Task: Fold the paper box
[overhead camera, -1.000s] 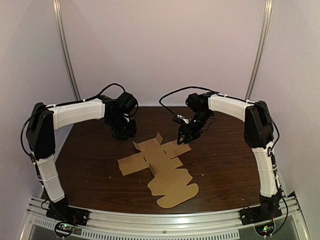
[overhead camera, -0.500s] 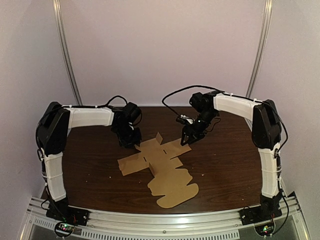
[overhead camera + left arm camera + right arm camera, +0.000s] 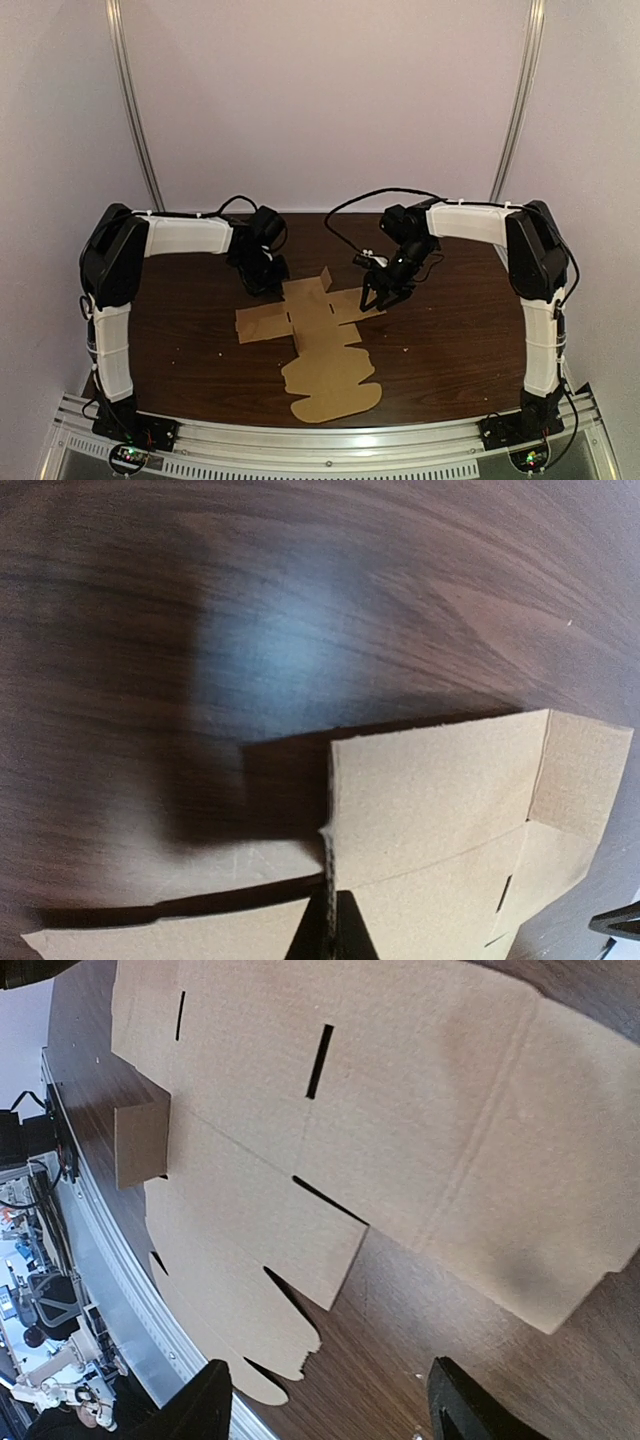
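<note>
The paper box blank [image 3: 320, 335] lies unfolded and nearly flat in the middle of the dark wooden worktop [image 3: 455, 345], its rounded lid end toward the near edge and its slotted side panels at the far end. The right pincer [image 3: 378, 295] hangs over the blank's right side panel [image 3: 480, 1150]. Its wrist camera shows both dark fingertips [image 3: 205, 1400] spread wide with nothing between them, only cardboard and bare wood below. The left pincer [image 3: 262, 275] sits at the blank's far left corner. Its wrist view looks close along a cardboard edge that seems slightly lifted off the wood, but the fingers are not clearly in view, so I cannot tell whether it is wide, narrow or gripping. The step in hand looks like raising the two side panels along their scored creases. To do it well, the right pincer should come down at the panel's free outer edge, not its middle. It should then slip one finger under the board and close only once the edge is truly between the fingers. The sheet is thin and the wood looks smooth, so a push from one side will likely slide the whole blank; both sides should be worked together, or one held down. Lift in an arc about the crease, so the fold forms on the score and not across the slots [image 3: 320, 1060].
</note>
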### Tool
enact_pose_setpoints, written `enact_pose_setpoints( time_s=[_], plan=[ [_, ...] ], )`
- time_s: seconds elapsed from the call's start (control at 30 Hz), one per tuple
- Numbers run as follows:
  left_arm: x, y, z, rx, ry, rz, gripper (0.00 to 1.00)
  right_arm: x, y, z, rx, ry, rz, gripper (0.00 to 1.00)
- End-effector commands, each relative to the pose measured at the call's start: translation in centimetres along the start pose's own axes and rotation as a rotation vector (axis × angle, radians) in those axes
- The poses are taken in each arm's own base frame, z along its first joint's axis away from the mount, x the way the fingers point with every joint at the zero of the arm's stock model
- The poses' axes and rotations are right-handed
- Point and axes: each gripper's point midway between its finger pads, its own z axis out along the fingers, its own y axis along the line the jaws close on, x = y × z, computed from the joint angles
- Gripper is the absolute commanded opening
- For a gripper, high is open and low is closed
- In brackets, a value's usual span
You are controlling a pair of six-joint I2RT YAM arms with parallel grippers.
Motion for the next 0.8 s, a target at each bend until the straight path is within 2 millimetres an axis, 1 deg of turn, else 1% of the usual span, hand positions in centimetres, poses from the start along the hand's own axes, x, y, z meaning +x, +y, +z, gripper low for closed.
enact_pose_setpoints(
  time_s=[0.0, 0.1, 0.27, 0.43, 0.63, 0.77],
  plan=[
    [-0.4, -1.2, -1.4, 0.091, -0.022, -0.051, 0.0, -0.2, 1.3, 0.3, -0.042, -0.021, -0.01, 0.7],
    [-0.4, -1.0, -2.4, 0.137, -0.043, -0.116, 0.0, 0.0, 1.7, 0.3, -0.061, -0.021, 0.02, 0.73],
    [-0.2, -1.7, -3.8, 0.261, -0.057, -0.22, 0.0, 0.2, 1.7, 0.5, -0.054, -0.019, 0.018, 0.75],
    [-0.6, -2.4, -5.5, 0.327, -0.088, -0.244, 0.0, 0.6, 1.5, 1.1, -0.072, -0.007, 0.03, 0.78],
    [-0.4, -2.7, -6.0, 0.352, -0.077, -0.248, 0.0, 0.3, 1.1, 2.0, -0.098, 0.006, 0.032, 0.8],
    [-0.3, -2.7, -6.3, 0.371, -0.076, -0.259, 0.0, -0.1, 1.3, 2.5, -0.142, 0.013, 0.034, 0.8]
  ],
)
